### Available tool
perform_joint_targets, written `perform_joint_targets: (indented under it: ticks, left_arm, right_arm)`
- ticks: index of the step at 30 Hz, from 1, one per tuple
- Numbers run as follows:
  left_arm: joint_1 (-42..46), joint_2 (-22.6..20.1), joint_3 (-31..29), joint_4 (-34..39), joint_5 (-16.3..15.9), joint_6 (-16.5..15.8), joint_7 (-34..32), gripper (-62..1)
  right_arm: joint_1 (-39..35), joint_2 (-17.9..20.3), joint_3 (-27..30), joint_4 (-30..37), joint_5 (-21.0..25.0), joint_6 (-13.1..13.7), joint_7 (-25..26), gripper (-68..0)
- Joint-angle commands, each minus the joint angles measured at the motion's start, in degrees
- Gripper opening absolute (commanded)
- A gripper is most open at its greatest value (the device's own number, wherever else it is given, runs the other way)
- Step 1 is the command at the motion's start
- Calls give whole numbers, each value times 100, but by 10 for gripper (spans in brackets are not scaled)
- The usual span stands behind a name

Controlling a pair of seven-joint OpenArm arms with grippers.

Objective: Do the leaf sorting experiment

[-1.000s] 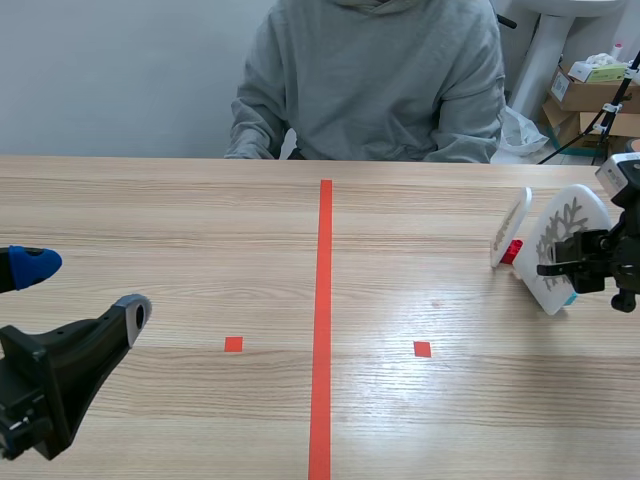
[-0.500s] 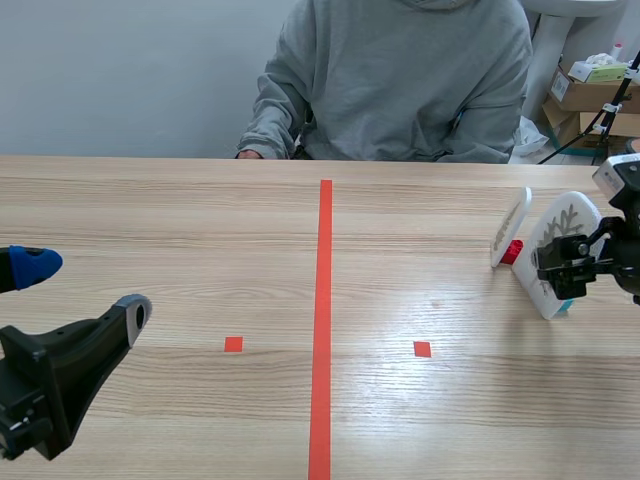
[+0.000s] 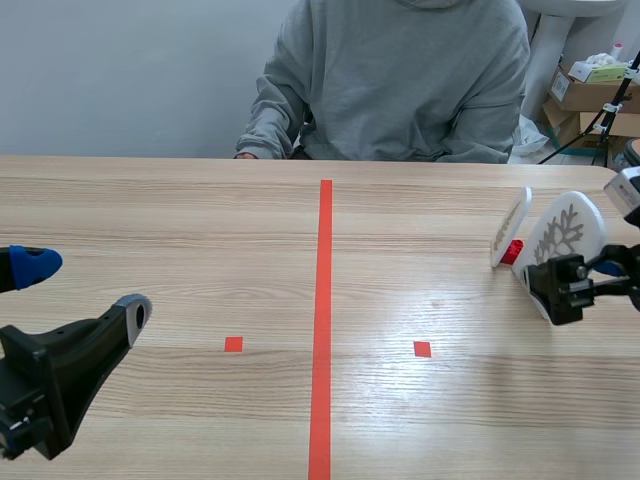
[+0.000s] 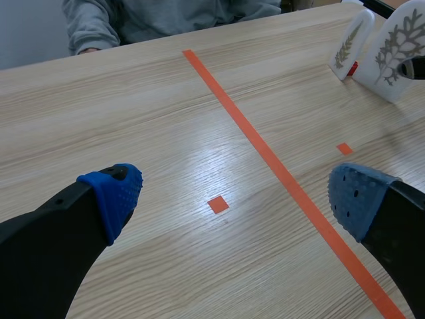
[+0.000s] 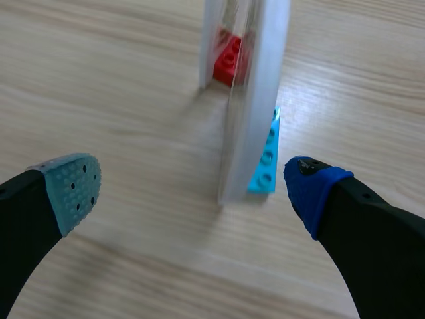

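Two white discs with leaf prints stand upright at the table's right. The nearer disc (image 3: pixel 566 238) shows a branching leaf and rests on a light blue brick (image 5: pixel 265 163). The farther disc (image 3: pixel 511 228) stands on a red brick (image 3: pixel 513 250). My right gripper (image 3: pixel 585 278) is open just short of the nearer disc, touching nothing. In the right wrist view that disc (image 5: pixel 255 100) is edge-on ahead of the right gripper (image 5: pixel 192 186). My left gripper (image 3: pixel 85 288) hangs open and empty at the near left, also open in its own view (image 4: pixel 232 196).
A person in a grey hoodie (image 3: pixel 395 80) sits across the table, one hand at the far edge. Cardboard boxes (image 3: pixel 590 90) stand beyond the table at the back right. The red tape line (image 3: pixel 323 320) runs down the middle.
My right gripper has opened, let go of the nearer disc and drawn back toward me. The disc now stands on its own. The left arm has not moved.
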Motion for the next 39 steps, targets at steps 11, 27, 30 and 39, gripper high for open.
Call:
perform_joint_targets:
  ticks: [11, 27, 30, 39]
  left_arm:
    - [-4, -2, -20, 87, -52, -15, -90, -7]
    - [-20, -2, -22, 87, -48, -15, -114, -7]
    - [-20, -2, -22, 87, -33, -15, -122, -7]
    - [-17, -2, -22, 87, -33, -15, -116, -7]
  right_arm:
    - [-2256, 118, 328, 3080, 35, 2, 24, -112]
    - [-2264, 122, 282, 4562, 391, 483, -442, -111]
    - [-2264, 122, 271, 4559, 431, 481, -367, -111]
    - [-2264, 120, 273, 4559, 422, 474, -105, -111]
